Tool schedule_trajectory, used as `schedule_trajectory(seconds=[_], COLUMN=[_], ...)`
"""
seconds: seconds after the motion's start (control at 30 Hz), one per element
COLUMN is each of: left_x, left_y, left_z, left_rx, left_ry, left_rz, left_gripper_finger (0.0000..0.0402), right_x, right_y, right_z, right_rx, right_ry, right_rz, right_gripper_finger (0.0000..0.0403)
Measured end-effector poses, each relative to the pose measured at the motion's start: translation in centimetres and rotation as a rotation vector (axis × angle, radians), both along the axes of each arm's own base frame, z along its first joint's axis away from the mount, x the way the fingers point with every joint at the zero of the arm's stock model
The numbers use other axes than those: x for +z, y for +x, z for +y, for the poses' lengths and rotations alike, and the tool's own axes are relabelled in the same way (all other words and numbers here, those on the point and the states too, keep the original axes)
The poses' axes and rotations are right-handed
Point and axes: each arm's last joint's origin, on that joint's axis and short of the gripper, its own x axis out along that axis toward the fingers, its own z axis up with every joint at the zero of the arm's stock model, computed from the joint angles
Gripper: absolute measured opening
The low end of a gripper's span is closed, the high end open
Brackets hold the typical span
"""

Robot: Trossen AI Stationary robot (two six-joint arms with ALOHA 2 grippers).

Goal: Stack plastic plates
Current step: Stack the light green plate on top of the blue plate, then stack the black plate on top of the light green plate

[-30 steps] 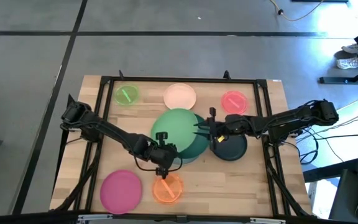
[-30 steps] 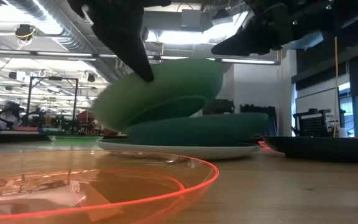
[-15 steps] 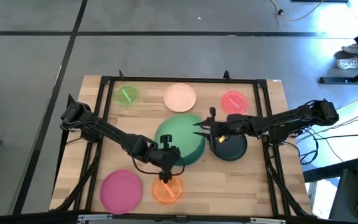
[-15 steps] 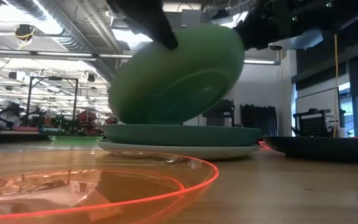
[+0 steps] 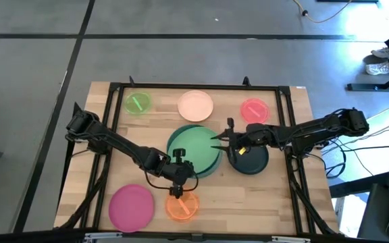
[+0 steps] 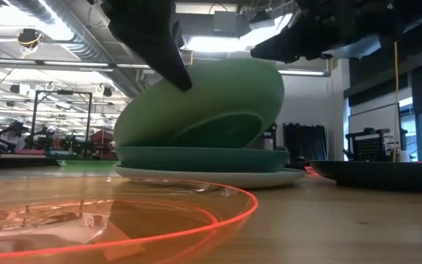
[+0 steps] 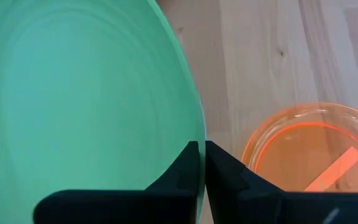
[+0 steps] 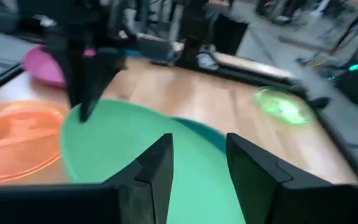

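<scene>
A green plate (image 5: 194, 150) lies tilted on a teal plate (image 6: 204, 158), which rests on a pale blue-grey plate (image 6: 211, 175) at mid-table. My left gripper (image 5: 179, 169) is shut on the green plate's near rim. My right gripper (image 5: 219, 138) is open and hovers at the green plate's right edge (image 8: 123, 143); I cannot tell whether it touches. A translucent orange plate (image 5: 182, 206) lies on the table just near of the left gripper. My left gripper pinches the green plate's near rim (image 7: 194, 134) between its two fingers, which come from above and slant down. The held rim is raised (image 6: 178, 77). The plate tilts with its underside toward the table's near edge, and its low edge (image 6: 196, 146) rests on the teal plate.
A magenta plate (image 5: 132, 206) lies at the near left and a black plate (image 5: 250, 160) right of the stack, under the right arm. Lime green (image 5: 137, 102), peach (image 5: 195, 104) and pink-red (image 5: 254, 110) plates lie along the far edge.
My left gripper has drawn the green plate toward the table's near edge, over the teal plate. The plate first tipped steeper and hung above the stack. It has since come down, and its low edge now sits on the teal plate.
</scene>
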Motion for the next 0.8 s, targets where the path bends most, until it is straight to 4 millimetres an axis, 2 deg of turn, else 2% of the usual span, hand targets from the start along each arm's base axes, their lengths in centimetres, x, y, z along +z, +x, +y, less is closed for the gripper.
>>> schedule_trajectory(seconds=[0.17, 0.5, 0.67, 0.8], left_x=[0.0, -0.1, -0.1, 0.1], left_y=[0.1, 0.2, 0.0, 0.0], left_z=[0.3, 1.0, 0.5, -0.1], left_rx=[0.008, 0.008, -0.024, -0.02], left_ry=[-0.002, -0.073, -0.017, 0.077], left_rz=[0.002, 0.038, 0.034, -0.025], left_gripper_finger=[0.0025, 0.011, 0.0116, 0.0116], right_x=[0.0, -0.4, -1.6, -1.8], right_y=[0.0, 0.2, 0.7, 0.5], right_z=[0.1, 0.0, 0.1, 0.1], right_rx=[0.038, -0.032, -0.033, -0.022], right_ry=[0.016, 0.07, 0.076, 0.077], right_rz=[0.001, 0.022, 0.077, 0.107], right_gripper_finger=[0.0144, 0.016, 0.0194, 0.0211])
